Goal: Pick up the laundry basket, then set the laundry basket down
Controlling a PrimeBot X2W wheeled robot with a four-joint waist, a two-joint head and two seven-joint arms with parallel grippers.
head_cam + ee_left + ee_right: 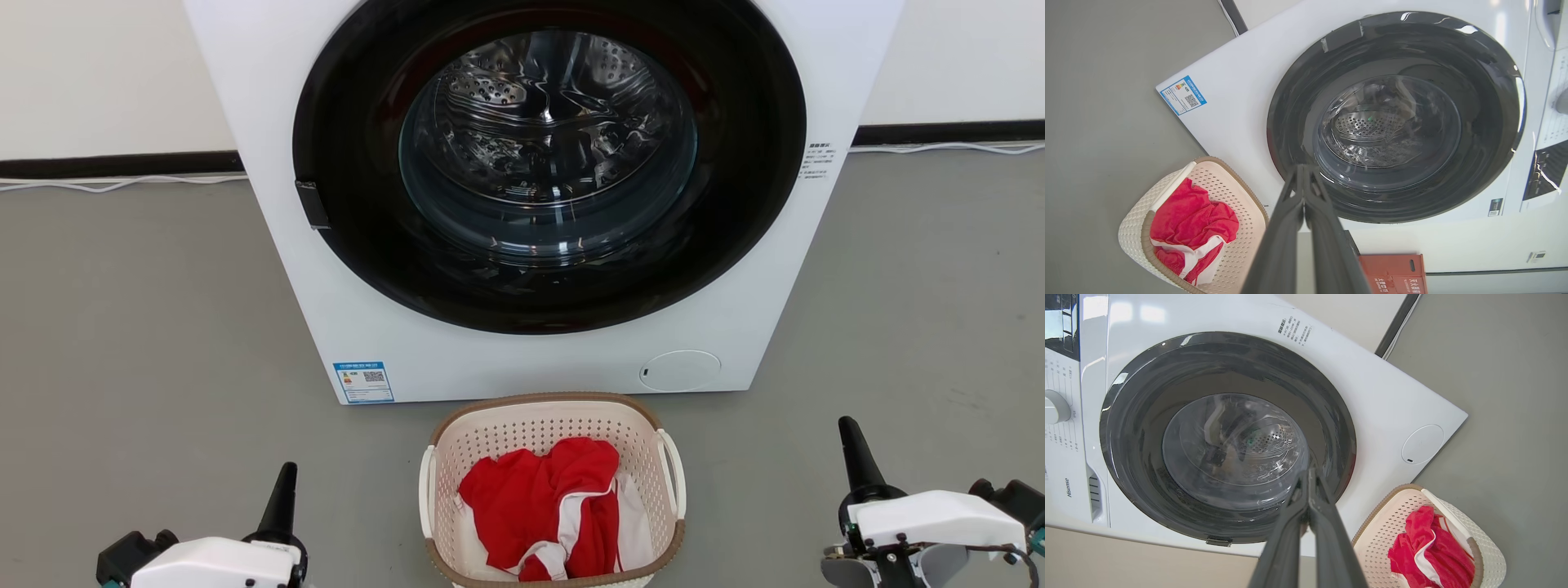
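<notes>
The laundry basket (506, 445) is cream-white and perforated with a brown rim and white side handles. It stands on the grey floor just in front of the washing machine, at the bottom middle of the head view, with red and white clothes (547, 506) inside. The basket (1229, 192) also lies at the lower left of the left wrist view, and the basket (1392, 526) at the lower right of the right wrist view. My left gripper (286, 474) is shut and empty, left of the basket and apart from it. Right of the basket, also apart, my right gripper (847, 429) is shut and empty.
A big white washing machine (310, 327) with a closed round dark glass door (547, 155) stands right behind the basket. A red crate (1392, 273) sits beside the machine in the left wrist view. Grey floor (147, 327) stretches to both sides, with a white wall and cables behind.
</notes>
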